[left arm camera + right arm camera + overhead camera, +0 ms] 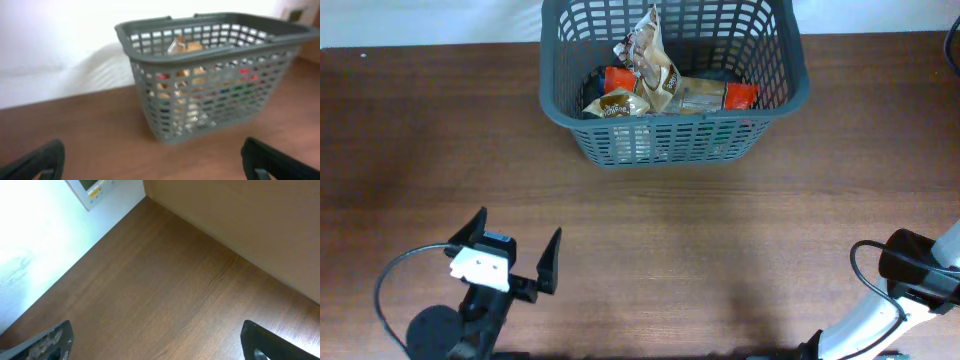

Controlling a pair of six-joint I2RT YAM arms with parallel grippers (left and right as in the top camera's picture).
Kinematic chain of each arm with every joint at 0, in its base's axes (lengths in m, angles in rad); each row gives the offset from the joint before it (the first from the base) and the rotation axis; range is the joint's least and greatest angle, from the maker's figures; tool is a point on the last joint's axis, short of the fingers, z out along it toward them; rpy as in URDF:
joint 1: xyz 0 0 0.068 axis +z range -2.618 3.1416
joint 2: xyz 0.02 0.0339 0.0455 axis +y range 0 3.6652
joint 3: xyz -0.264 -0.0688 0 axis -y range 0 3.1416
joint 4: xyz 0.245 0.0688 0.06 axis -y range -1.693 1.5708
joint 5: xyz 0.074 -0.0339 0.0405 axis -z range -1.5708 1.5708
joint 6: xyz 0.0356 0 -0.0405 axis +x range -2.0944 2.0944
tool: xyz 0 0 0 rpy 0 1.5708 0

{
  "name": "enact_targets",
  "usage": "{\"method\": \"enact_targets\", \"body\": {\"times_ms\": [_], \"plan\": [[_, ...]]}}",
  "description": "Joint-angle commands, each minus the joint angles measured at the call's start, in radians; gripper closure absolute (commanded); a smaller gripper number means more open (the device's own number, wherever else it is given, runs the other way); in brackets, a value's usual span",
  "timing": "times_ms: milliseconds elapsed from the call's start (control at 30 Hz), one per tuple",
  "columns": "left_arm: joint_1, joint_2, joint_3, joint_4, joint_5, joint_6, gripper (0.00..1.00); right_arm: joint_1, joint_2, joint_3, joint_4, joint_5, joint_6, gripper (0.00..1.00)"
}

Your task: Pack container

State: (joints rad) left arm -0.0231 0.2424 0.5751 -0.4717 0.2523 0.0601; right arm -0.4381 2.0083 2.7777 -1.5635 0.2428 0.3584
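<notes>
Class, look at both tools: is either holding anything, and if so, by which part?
Nothing is held: the left tool and the right tool are both open and empty.

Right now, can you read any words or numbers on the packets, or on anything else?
No text can be read for sure.
The packets in the basket: there is print, but it is too small and blurred to read.
A white box with a yellow sticker, in the right wrist view: blurred, cannot be read.
The white plate on the left hand: no writing shows.
</notes>
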Motion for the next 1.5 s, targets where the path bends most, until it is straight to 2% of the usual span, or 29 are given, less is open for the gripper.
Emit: {"method": "enact_targets", "body": {"times_ms": [0,200,567,733,1100,1467], "plan": [[0.039,-0.083,-0.108,0.101,0.023,0.04,0.01,-0.001,-0.005,-0.002,0.003,0.005,0.002,0.02],[0.071,-0.225,-0.265,0.269,0.022,0.04,0.01,-0.001,-0.005,-0.002,0.003,0.005,0.002,0.01],[0.074,-0.237,-0.46,0.688,-0.007,0.04,0.01,-0.001,-0.005,-0.002,0.003,0.005,0.002,0.01],[0.075,-0.238,-0.527,0.792,-0.045,0.04,0.01,-0.001,-0.005,-0.002,0.003,0.005,0.002,0.01],[0.08,-0.238,-0.567,0.761,-0.069,0.096,0.01,-0.001,-0.005,-0.002,0.003,0.005,0.002,0.01],[0.097,-0.238,-0.567,0.508,-0.078,0.096,0.01,-0.001,-0.005,-0.002,0.003,0.005,0.002,0.01]]}}
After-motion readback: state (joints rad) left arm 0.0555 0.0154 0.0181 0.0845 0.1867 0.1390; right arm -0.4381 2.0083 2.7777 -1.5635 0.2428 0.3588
